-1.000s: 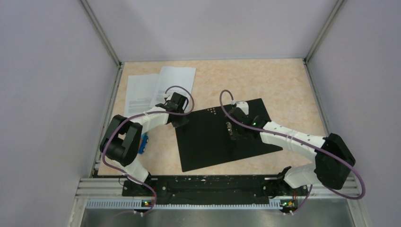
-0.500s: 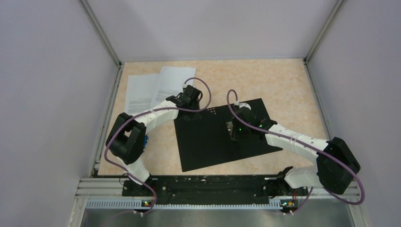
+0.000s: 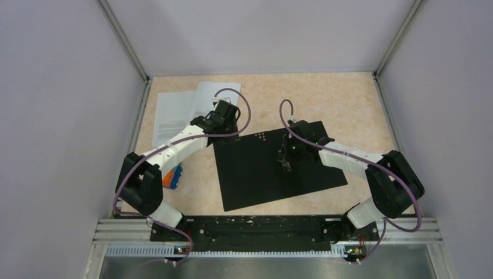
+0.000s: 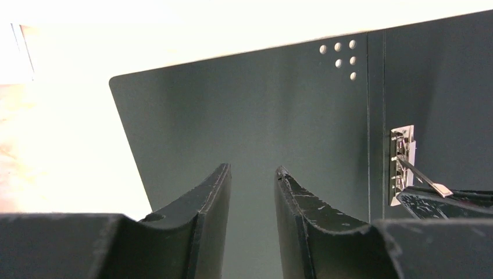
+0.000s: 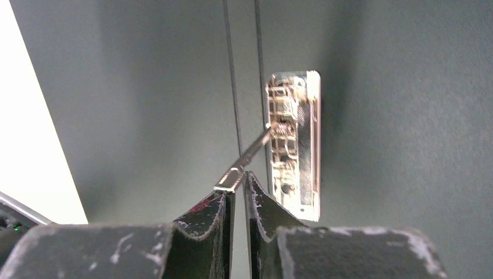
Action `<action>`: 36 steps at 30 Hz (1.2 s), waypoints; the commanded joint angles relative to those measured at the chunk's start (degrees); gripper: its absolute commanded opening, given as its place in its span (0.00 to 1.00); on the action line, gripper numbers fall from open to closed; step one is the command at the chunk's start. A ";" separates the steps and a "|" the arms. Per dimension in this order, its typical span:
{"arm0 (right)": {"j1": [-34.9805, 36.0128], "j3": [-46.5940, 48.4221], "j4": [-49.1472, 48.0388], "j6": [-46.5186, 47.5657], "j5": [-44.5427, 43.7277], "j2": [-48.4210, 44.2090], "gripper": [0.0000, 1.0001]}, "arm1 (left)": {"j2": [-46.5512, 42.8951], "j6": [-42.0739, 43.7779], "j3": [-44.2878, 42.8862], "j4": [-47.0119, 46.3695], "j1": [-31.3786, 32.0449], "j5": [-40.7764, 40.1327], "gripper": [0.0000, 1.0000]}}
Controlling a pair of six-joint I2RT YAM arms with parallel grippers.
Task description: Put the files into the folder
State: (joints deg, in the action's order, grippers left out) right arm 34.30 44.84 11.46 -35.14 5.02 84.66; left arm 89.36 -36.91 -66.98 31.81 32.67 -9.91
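Observation:
The folder (image 3: pixel 256 174) lies open on the table, black inside up, with its metal spine clip (image 3: pixel 284 160) near the middle. The files (image 3: pixel 174 113) are white printed sheets lying at the far left, partly under my left arm. My left gripper (image 3: pixel 228 125) is open and empty over the folder's far left corner; the left wrist view shows its jaws (image 4: pixel 251 168) apart above the black cover (image 4: pixel 261 110). My right gripper (image 3: pixel 285 152) is at the clip (image 5: pixel 293 145), jaws nearly together, with the raised clip lever (image 5: pixel 247 157) resting at the left fingertip, not clearly between them.
A small orange-and-blue object (image 3: pixel 171 176) lies on the table beside my left arm's elbow. Grey walls with metal posts close off the left, right and far sides. The clip also shows in the left wrist view (image 4: pixel 402 165).
My left gripper has moved from the folder's left edge up toward its far left corner and the sheets. My right gripper has shifted slightly left and farther, onto the clip.

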 commanded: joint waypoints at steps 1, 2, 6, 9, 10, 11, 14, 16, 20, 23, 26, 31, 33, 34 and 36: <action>-1.61 5.64 -4.25 0.43 2.82 2.37 0.11 | -3.40 0.32 -0.26 1.62 -0.75 -1.71 0.40; -1.91 6.20 -4.20 0.49 2.61 2.81 0.10 | -3.61 0.45 -0.22 1.73 -0.90 -1.78 0.40; -2.84 8.35 -4.10 1.46 1.62 4.71 0.10 | -4.04 0.53 -0.26 1.85 -1.08 -1.73 0.40; -3.48 9.80 -4.12 2.48 1.24 6.82 0.10 | -3.88 0.43 -0.70 1.77 -1.29 -1.13 0.41; -3.60 10.30 -4.23 2.97 0.90 7.50 0.10 | -3.79 0.33 -0.92 1.64 -1.45 -0.73 0.41; -3.62 10.72 -4.39 3.51 0.68 8.36 0.10 | -3.76 0.33 -1.09 1.59 -1.57 -0.32 0.41; -3.84 12.13 -4.31 4.88 0.07 10.10 0.10 | -3.66 0.13 -1.75 1.50 -2.62 0.95 0.41; -3.97 13.25 -4.22 5.68 -0.30 11.44 0.12 | -3.56 -0.08 -2.32 1.29 -3.65 1.92 0.41; -4.26 15.87 -3.59 6.84 -0.31 13.56 0.14 | -3.24 -0.58 -4.29 0.70 -6.50 4.47 0.43; -4.25 17.69 -2.97 7.03 0.01 13.46 0.18 | -2.88 -0.75 -6.29 -0.42 -8.67 4.04 0.45; -4.31 20.63 -2.68 6.47 1.59 13.65 0.33 | -1.81 -0.34 -7.73 -3.17 -12.31 2.07 0.51; -4.21 29.61 -2.24 4.45 4.65 19.14 0.68 | 2.93 3.31 -11.22 -6.34 -20.56 -0.97 0.67; -4.25 33.50 -2.51 3.89 5.25 22.06 0.75 | 4.90 5.28 -11.56 -9.03 -23.80 -0.93 0.74; -4.25 35.44 -2.52 3.66 5.46 23.67 0.77 | 6.17 5.68 -12.03 -9.59 -25.43 -1.06 0.76; -4.19 39.90 -2.61 3.06 5.97 27.21 0.79 | 9.24 6.07 -13.62 -10.25 -28.33 -0.20 0.77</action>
State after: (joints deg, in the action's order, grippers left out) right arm 30.50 76.77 10.22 -30.72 8.99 106.56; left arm 94.06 -33.95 -77.32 26.06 9.08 -9.13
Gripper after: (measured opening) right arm 0.777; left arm 0.758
